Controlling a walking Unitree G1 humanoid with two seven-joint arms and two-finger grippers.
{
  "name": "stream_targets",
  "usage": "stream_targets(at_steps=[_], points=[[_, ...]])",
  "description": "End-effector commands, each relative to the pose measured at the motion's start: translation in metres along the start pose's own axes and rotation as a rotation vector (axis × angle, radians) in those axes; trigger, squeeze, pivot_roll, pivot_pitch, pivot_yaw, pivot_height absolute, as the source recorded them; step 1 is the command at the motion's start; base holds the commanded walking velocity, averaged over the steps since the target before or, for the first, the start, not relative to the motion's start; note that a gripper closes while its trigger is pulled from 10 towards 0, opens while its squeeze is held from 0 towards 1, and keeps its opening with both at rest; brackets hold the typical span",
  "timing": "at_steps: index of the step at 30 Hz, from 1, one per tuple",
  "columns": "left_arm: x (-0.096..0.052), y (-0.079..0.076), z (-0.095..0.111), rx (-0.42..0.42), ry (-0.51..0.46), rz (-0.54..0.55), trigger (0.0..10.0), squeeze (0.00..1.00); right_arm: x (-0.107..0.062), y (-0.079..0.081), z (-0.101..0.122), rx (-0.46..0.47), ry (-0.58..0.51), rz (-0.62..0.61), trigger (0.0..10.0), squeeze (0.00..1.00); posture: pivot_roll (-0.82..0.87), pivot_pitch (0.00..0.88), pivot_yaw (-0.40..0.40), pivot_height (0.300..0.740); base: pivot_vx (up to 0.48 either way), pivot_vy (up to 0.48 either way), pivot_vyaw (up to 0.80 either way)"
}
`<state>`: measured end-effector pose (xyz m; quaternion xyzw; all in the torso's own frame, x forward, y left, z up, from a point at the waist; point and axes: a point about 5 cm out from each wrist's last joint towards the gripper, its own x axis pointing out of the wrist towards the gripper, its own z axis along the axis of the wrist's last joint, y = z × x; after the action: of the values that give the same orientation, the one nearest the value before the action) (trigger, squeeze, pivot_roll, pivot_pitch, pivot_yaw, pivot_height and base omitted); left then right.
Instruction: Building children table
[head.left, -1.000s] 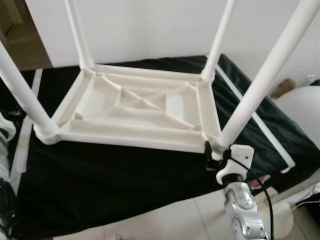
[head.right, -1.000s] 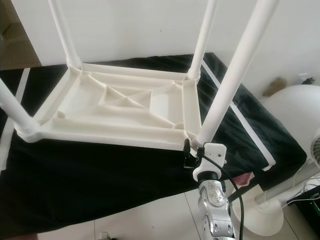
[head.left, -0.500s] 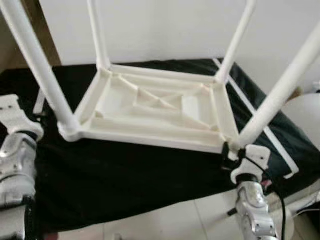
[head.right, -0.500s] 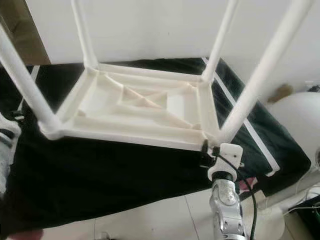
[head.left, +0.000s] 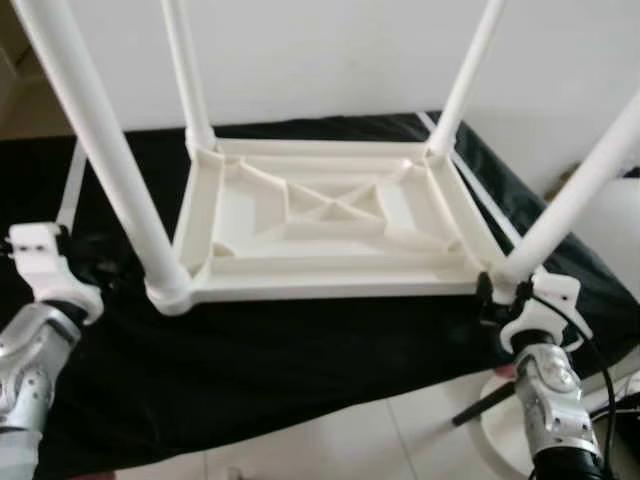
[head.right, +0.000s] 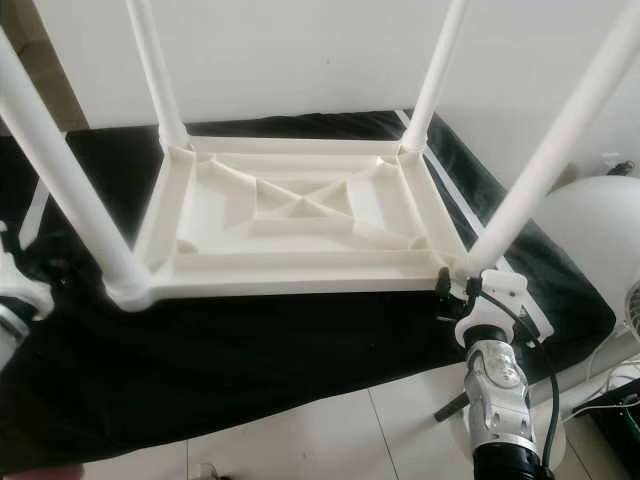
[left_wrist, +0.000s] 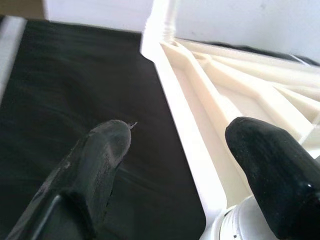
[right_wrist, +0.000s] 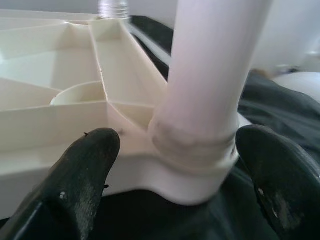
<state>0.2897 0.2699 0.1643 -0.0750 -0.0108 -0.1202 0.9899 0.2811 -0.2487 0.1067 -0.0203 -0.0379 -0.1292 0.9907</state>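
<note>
On black-draped surface (head.left: 250, 360), my right claw (right_wrist: 175, 165) spread around upturned table's (head.left: 330, 215) leg (right_wrist: 210, 85); careless closing could tip it.

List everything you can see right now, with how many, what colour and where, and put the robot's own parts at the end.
children's table: one, white plastic, upside down on the black cloth.
table legs: four, white, one at each corner, pointing up.
black cloth: one, black, covering the raised surface under the table.
round white object: one, on the robot's right, beside the cloth.
floor: pale tiles, in front of the cloth.
left gripper: black fingers open, beside the table's near left corner.
right gripper: black fingers open, one either side of the near right leg's base.
</note>
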Motion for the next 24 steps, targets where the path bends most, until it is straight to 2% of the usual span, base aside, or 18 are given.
stream_targets(at_steps=[1, 4, 5, 6, 9, 12, 15, 17, 18, 19, 20, 22, 24], points=[[-0.013, -0.045, -0.009, -0.026, 0.048, -0.728, 10.0, 0.00, -0.011, 0.002, -0.010, -0.006, 0.014, -0.063, 10.0, 0.00, 0.01, 0.101, -0.056, 0.740, 0.000, 0.000, 0.00], [-0.017, -0.045, -0.009, -0.027, 0.056, -0.703, 10.0, 0.00, -0.025, 0.010, -0.012, 0.040, -0.019, -0.140, 10.0, 0.00, 0.02, 0.103, -0.059, 0.740, 0.000, 0.000, 0.00], [-0.018, -0.045, -0.008, -0.030, 0.057, -0.691, 10.0, 0.00, -0.029, 0.017, -0.013, 0.086, -0.036, -0.152, 10.0, 0.00, 0.02, 0.102, -0.056, 0.740, 0.000, 0.000, 0.00], [-0.018, -0.045, -0.008, -0.030, 0.057, -0.691, 10.0, 0.00, -0.029, 0.017, -0.013, 0.086, -0.036, -0.152, 10.0, 0.00, 0.02, 0.102, -0.056, 0.740, 0.000, 0.000, 0.00], [-0.019, -0.044, -0.006, -0.035, 0.065, -0.666, 10.0, 0.00, -0.032, 0.034, -0.006, 0.200, -0.098, -0.117, 10.0, 0.00, 0.02, 0.100, -0.052, 0.740, 0.000, 0.000, 0.00], [-0.018, -0.044, -0.002, -0.036, 0.064, -0.660, 10.0, 0.00, -0.034, 0.036, -0.005, 0.224, -0.093, -0.145, 10.0, 0.00, 0.02, 0.100, -0.052, 0.740, 0.000, 0.000, 0.00], [-0.016, -0.043, 0.004, -0.023, 0.047, -0.656, 10.0, 0.00, -0.041, 0.029, -0.014, 0.278, -0.030, -0.242, 10.0, 0.00, 0.02, 0.097, -0.049, 0.740, 0.000, 0.000, 0.00], [-0.014, -0.042, 0.005, -0.007, 0.037, -0.645, 10.0, 0.00, -0.043, 0.027, -0.018, 0.290, -0.008, -0.257, 10.0, 0.00, 0.02, 0.097, -0.049, 0.740, 0.000, 0.000, 0.00], [-0.010, -0.039, 0.007, 0.005, 0.027, -0.617, 10.0, 0.00, -0.043, 0.026, -0.021, 0.292, 0.009, -0.271, 10.0, 0.00, 0.02, 0.097, -0.047, 0.740, 0.000, 0.000, 0.00], [-0.003, -0.034, 0.010, 0.056, -0.017, -0.556, 10.0, 0.00, -0.042, 0.025, -0.024, 0.296, 0.029, -0.279, 10.0, 0.00, 0.02, 0.097, -0.048, 0.740, 0.000, 0.000, 0.00], [0.007, -0.027, 0.014, 0.098, -0.062, -0.461, 10.0, 0.00, -0.041, 0.025, -0.026, 0.302, 0.044, -0.283, 10.0, 0.00, 0.02, 0.096, -0.048, 0.740, 0.000, 0.000, 0.00], [0.028, -0.007, 0.019, 0.018, -0.103, -0.309, 10.0, 0.00, -0.032, 0.023, -0.028, 0.294, 0.074, -0.302, 10.0, 0.00, 0.02, 0.089, -0.050, 0.740, 0.000, 0.000, 0.00], [0.030, -0.005, 0.020, 0.021, -0.113, -0.298, 10.0, 0.00, -0.030, 0.023, -0.027, 0.288, 0.074, -0.301, 10.0, 0.00, 0.02, 0.089, -0.050, 0.740, 0.000, 0.000, 0.00]])
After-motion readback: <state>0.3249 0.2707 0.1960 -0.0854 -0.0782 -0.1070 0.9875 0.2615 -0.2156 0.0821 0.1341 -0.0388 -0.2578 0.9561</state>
